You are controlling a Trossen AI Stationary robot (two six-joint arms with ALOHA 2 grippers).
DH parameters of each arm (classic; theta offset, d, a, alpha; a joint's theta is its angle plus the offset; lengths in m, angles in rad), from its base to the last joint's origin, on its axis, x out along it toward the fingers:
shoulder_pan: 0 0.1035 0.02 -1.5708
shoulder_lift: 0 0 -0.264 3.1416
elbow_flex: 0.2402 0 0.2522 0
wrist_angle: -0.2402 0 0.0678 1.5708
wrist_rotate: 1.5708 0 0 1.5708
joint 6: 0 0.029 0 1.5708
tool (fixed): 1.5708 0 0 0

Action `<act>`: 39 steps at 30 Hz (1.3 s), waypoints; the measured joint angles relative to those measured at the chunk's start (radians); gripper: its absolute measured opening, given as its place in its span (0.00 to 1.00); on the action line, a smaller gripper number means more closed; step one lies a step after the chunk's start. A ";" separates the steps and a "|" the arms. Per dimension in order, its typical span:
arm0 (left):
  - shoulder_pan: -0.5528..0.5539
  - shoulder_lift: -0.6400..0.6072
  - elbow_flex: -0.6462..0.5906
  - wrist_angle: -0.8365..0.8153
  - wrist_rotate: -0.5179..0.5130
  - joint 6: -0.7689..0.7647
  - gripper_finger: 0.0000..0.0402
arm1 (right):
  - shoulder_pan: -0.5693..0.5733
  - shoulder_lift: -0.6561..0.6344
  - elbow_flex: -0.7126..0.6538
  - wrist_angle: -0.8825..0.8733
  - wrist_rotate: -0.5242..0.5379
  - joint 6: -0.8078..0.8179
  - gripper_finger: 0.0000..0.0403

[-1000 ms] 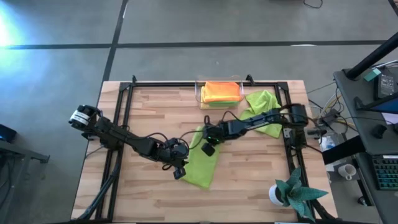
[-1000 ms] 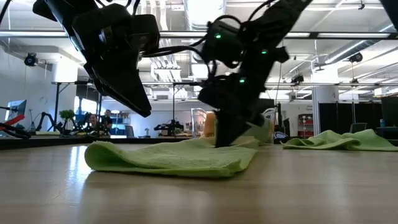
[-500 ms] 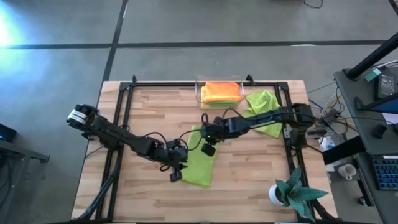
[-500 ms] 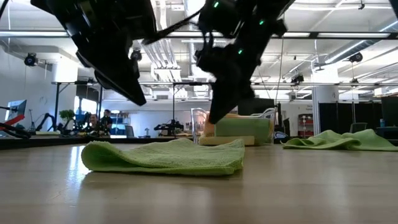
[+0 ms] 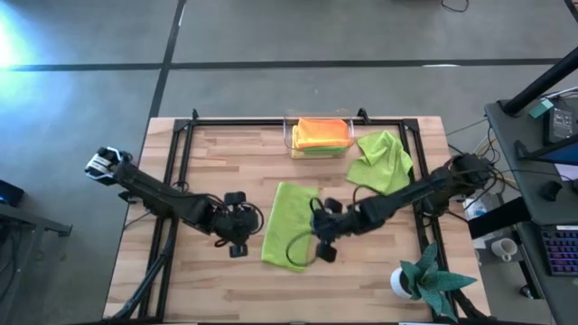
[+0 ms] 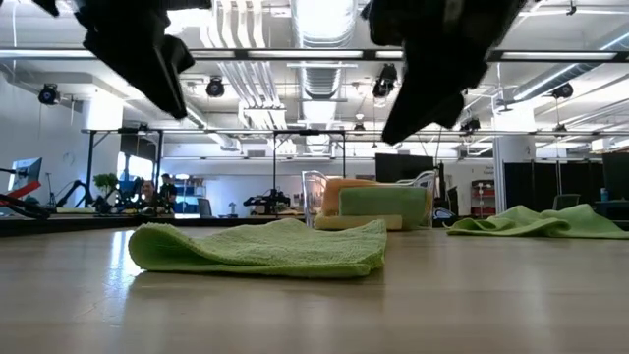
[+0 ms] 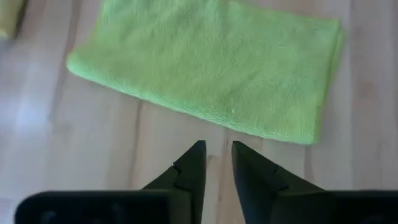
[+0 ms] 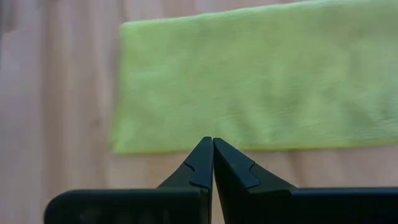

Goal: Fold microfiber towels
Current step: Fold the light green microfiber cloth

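Table's clear bin [image 5: 291, 135] holds folded towels [image 5: 321, 134]; left tool [image 7: 215, 163] slightly parted, right tool [image 8: 212, 158] closed.

Place: robotics lab in an open industrial hall | Evidence: wooden table [image 5: 226, 162] stood on bare concrete floor [image 5: 271, 36] | exposed ducts and strip lights [image 6: 314, 20] ran overhead | more workbenches [image 6: 59, 221] sat behind | a desk with keyboard [image 5: 555, 253] and cables flanked the rig

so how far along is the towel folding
Done: folded orange and yellow towels sit in the clear bin. In hand: a lime green towel lies folded once mid-table, both arms lifted clear. Left: a crumpled green towel right of the bin.
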 joint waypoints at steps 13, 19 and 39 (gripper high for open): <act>-0.002 -0.042 0.032 -0.045 0.092 0.185 0.21 | 0.134 0.075 0.100 0.025 -0.010 0.261 0.04; -0.010 -0.039 0.020 -0.045 0.093 0.185 0.35 | 0.144 0.075 0.141 0.023 -0.028 0.346 0.16; -0.084 0.179 0.004 0.165 0.106 0.297 0.45 | 0.161 0.075 0.143 0.030 0.030 0.161 0.50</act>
